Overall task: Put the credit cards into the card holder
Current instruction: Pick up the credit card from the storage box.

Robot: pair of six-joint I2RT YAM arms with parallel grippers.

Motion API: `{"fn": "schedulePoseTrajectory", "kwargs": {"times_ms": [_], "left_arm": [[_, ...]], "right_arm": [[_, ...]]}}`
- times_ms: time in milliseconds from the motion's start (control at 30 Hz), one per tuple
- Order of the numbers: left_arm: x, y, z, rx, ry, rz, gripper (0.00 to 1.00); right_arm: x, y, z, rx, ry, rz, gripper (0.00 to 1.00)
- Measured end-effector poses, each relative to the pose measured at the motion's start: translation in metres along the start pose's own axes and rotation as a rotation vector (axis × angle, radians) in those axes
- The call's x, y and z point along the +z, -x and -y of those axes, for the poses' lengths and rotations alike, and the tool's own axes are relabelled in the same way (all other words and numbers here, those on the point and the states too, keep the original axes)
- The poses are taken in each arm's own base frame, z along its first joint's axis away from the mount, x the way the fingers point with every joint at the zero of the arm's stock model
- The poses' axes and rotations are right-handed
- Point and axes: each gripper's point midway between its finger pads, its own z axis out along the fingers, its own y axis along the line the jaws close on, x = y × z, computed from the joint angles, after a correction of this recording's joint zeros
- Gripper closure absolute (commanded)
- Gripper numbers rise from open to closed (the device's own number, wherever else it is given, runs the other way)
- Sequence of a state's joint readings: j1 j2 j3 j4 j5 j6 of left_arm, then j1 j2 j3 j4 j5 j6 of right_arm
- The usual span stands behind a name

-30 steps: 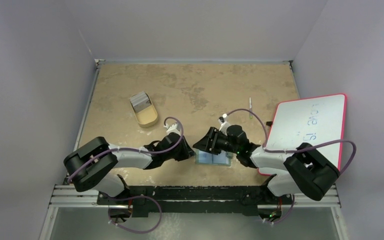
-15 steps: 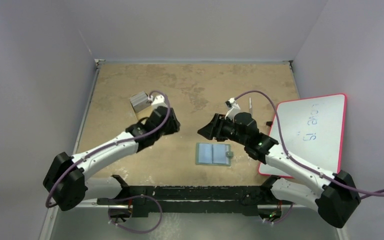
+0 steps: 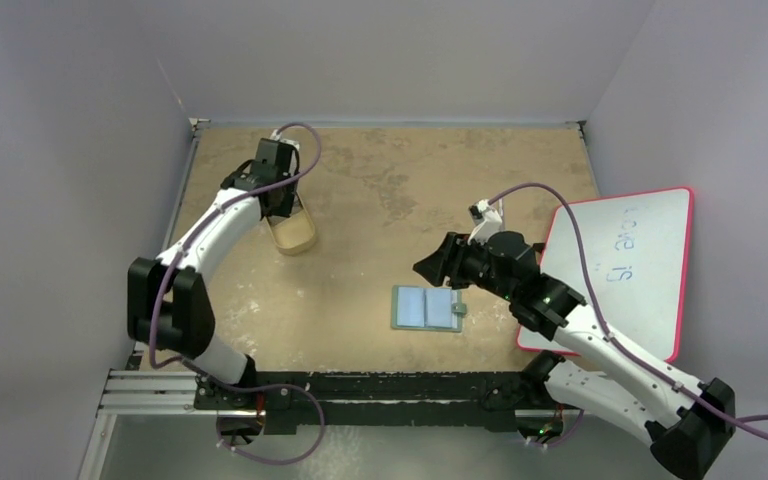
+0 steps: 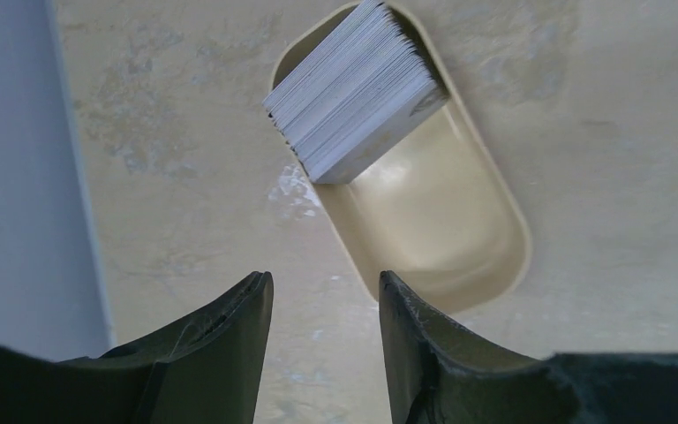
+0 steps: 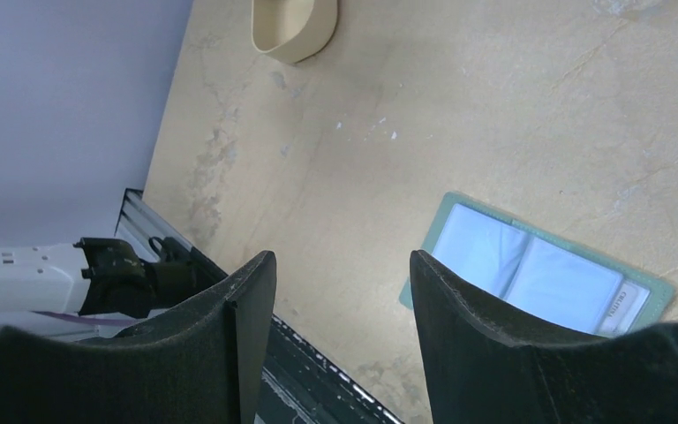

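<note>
A stack of grey-white credit cards point(image 4: 353, 93) leans on edge in the far end of a tan oval tray point(image 4: 437, 208). My left gripper point(image 4: 325, 278) hovers over the tray, open and empty; in the top view it point(image 3: 280, 203) covers the cards. The card holder point(image 3: 427, 308) lies open flat on the table near the front, its bluish clear pockets point(image 5: 530, 269) facing up. My right gripper point(image 3: 428, 268) hangs above and just behind the card holder, and its fingers stand open point(image 5: 342, 256) with nothing between them.
A pink-edged whiteboard point(image 3: 620, 260) lies at the right table edge, beside the right arm. The tan tray point(image 3: 298, 238) sits at the far left, close to the left wall. The black front rail point(image 5: 256, 353) runs along the near table edge.
My left arm swung from beside the card holder out to the far-left tray, its jaws opening on the way. The right arm rose off the card holder and drew back.
</note>
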State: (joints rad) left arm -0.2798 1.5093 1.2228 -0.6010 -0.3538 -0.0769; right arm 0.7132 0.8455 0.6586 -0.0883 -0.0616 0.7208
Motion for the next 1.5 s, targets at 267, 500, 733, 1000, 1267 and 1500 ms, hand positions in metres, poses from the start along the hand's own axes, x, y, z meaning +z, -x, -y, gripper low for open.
{"fn": "schedulePoseTrajectory", "kwargs": {"times_ms": [267,500,733,1000,1267,1500], "left_arm": [[0.050,-0.021,-0.013,0.257,0.018,-0.169,0.47],[0.069,-0.023,-0.007,0.360,-0.021,-0.188,0.34],[0.090,-0.027,0.001,0.420,-0.044,-0.199,0.28],[0.099,-0.014,-0.005,0.446,0.001,-0.154,0.29],[0.105,-0.002,-0.008,0.456,0.034,-0.106,0.30],[0.115,-0.012,-0.009,0.486,0.053,-0.145,0.42]], "right_arm": [[-0.011,-0.002,0.002,-0.003,-0.005,-0.005,0.40],[-0.010,-0.004,0.005,-0.002,-0.024,-0.011,0.40],[-0.003,-0.008,0.011,0.000,-0.060,-0.039,0.40],[0.000,-0.010,0.013,0.001,-0.072,-0.052,0.40],[0.006,-0.015,0.018,0.002,-0.090,-0.074,0.40],[0.006,-0.013,0.018,0.002,-0.092,-0.069,0.40]]}}
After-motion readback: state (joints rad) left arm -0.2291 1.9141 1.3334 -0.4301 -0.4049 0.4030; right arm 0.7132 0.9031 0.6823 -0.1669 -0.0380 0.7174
